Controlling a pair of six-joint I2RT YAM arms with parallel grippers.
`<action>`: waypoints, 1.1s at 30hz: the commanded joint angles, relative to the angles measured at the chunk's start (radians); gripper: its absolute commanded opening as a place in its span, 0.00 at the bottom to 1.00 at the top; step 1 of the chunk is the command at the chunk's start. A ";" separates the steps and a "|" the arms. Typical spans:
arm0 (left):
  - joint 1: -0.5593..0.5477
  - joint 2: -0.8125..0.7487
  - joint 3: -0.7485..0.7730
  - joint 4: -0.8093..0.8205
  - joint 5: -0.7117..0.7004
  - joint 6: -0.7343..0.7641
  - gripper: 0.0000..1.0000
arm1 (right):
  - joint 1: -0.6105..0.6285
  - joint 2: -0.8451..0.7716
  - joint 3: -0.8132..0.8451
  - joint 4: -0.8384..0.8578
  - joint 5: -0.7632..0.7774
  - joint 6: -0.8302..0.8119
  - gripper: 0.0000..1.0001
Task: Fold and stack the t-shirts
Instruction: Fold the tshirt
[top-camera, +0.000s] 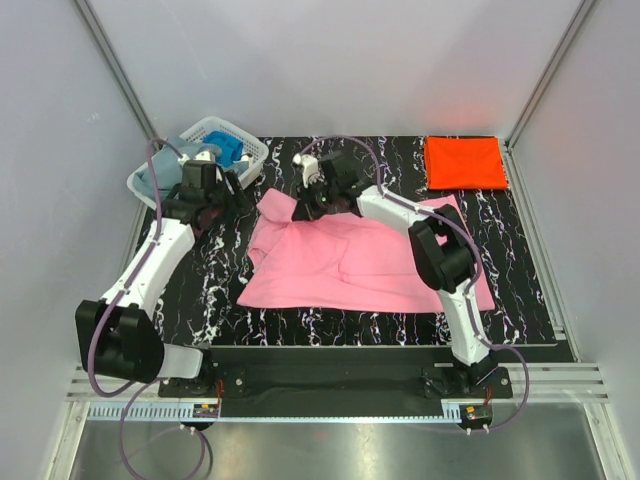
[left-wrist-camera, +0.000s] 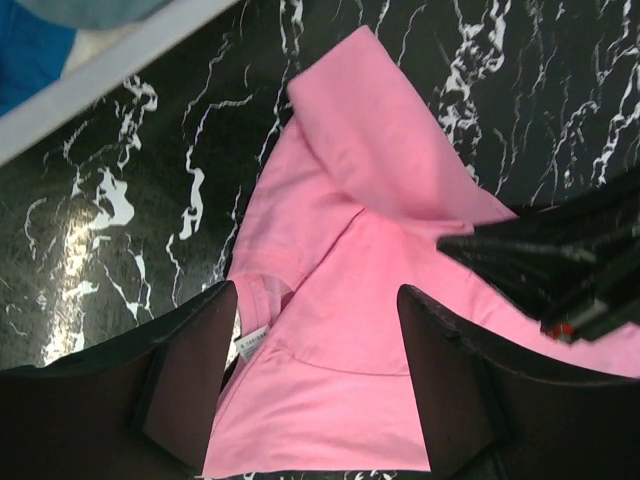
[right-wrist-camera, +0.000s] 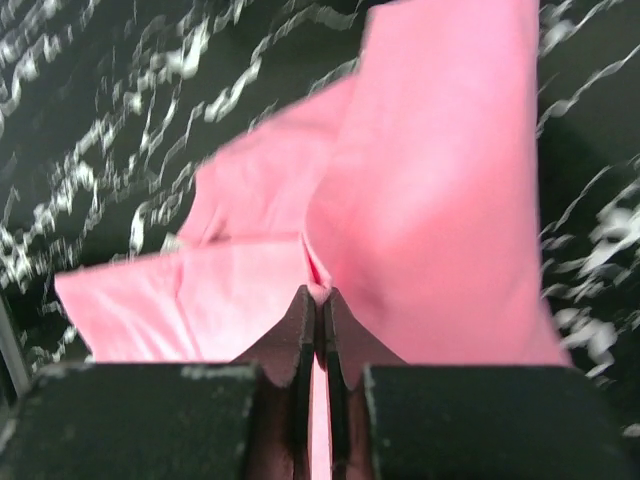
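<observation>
Clamped with the right tool (right-wrist-camera: 315, 298), fingertips pressed together, on a raised pinch of the pink t-shirt (right-wrist-camera: 440, 180), up at that shirt's far left corner, where the cloth lifts off the surface and hangs in two folds either side of the grip. Held wide apart at the left tool (left-wrist-camera: 315, 370), dark fingers (left-wrist-camera: 190, 385) holding no cloth, close to the pink t-shirt's left edge; between them in the wrist view, the collar (left-wrist-camera: 262, 295) and its small white label (left-wrist-camera: 250, 343). Across the same shirt from there, the dark bulk of the right tool reaching in. Otherwise spread mostly flat on the black, white-veined worktop (top-camera: 520, 270), near hem fairly straight, far left part rumpled and folded over on itself. Beyond the pink t-shirt's far left corner, near it but not touching, a white lattice basket (top-camera: 255, 150). Inside, on the side closer to the pink t-shirt, a bunched blue t-shirt (top-camera: 228, 150); on the side farther from it, a grey-blue t-shirt (top-camera: 150, 180) slumped up to the rim. Beyond the pink t-shirt's far right corner, just apart from it, an orange-red t-shirt (top-camera: 465, 162), folded into a neat rectangle and lying flat on the worktop.
</observation>
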 joint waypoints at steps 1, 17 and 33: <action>0.004 -0.055 -0.085 0.058 0.036 -0.042 0.72 | 0.014 -0.158 -0.168 0.024 0.118 -0.122 0.04; 0.006 0.118 -0.192 0.350 0.166 0.039 0.65 | -0.035 -0.453 -0.359 -0.066 0.375 0.166 0.38; 0.014 0.414 -0.052 0.463 0.247 0.243 0.57 | -0.351 -0.573 -0.397 -0.233 0.367 0.352 0.40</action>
